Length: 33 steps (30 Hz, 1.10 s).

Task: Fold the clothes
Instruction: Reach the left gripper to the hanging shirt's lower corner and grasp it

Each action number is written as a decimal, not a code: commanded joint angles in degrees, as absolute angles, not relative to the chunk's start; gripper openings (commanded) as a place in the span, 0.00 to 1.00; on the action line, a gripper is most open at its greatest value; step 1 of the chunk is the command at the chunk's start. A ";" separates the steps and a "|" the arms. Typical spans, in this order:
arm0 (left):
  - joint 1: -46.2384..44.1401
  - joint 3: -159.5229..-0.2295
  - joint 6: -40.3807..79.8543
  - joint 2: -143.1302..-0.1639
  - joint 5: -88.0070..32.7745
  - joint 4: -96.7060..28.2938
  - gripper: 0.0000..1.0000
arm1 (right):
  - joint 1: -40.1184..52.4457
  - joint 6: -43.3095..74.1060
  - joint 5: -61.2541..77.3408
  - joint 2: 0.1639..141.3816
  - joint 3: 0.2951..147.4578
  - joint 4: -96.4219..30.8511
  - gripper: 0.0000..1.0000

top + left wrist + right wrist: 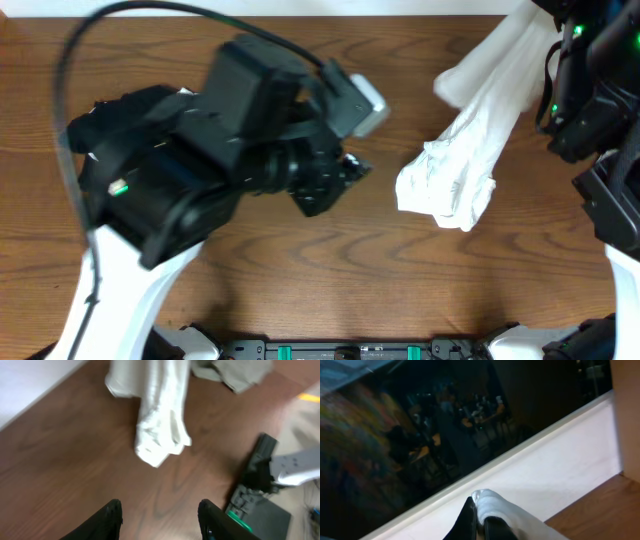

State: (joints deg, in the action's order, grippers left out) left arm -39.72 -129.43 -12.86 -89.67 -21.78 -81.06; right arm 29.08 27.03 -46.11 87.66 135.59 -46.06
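White T-shirt [455, 170], bunched into a long twisted bundle. Its upper end is raised toward the far right edge by the right pincer [480, 521], whose jaws are pressed together on a fold of the cloth. Its lower end lies crumpled on the tabletop [300, 260], right of centre. Left pincer [160, 515] spread and empty, above bare wood, well apart from the shirt. No fold is visible. By this view the garment is not yet spread flat, and all the folding is left to do.

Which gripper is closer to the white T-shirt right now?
Right. The right gripper is shut on one end of the white T-shirt, holding it up. The left gripper hangs open short of it, not touching.
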 commanded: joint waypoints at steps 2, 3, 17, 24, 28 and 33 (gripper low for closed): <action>-41.32 -120.73 -15.88 -91.09 -26.39 -74.37 0.52 | 30.81 28.21 -45.82 87.46 136.18 -45.34 0.02; -41.54 -118.39 -15.90 -91.09 -26.37 -71.92 0.52 | 30.83 28.16 -45.80 87.39 136.18 -45.19 0.02; -41.60 -94.17 -18.09 -94.19 -26.44 -38.30 0.62 | 35.29 22.63 -45.60 86.74 136.18 -42.59 0.01; -41.43 -94.17 -19.07 -97.54 -26.39 -35.18 0.64 | 38.48 20.08 -45.65 86.41 136.18 -41.25 0.02; -41.50 -94.17 -19.03 -99.31 -27.24 -34.85 0.65 | 39.05 20.08 -45.65 86.41 136.18 -40.88 0.01; -41.60 -94.17 -18.79 -100.31 -32.18 -34.26 0.65 | 39.05 19.62 -45.65 86.41 136.18 -39.79 0.02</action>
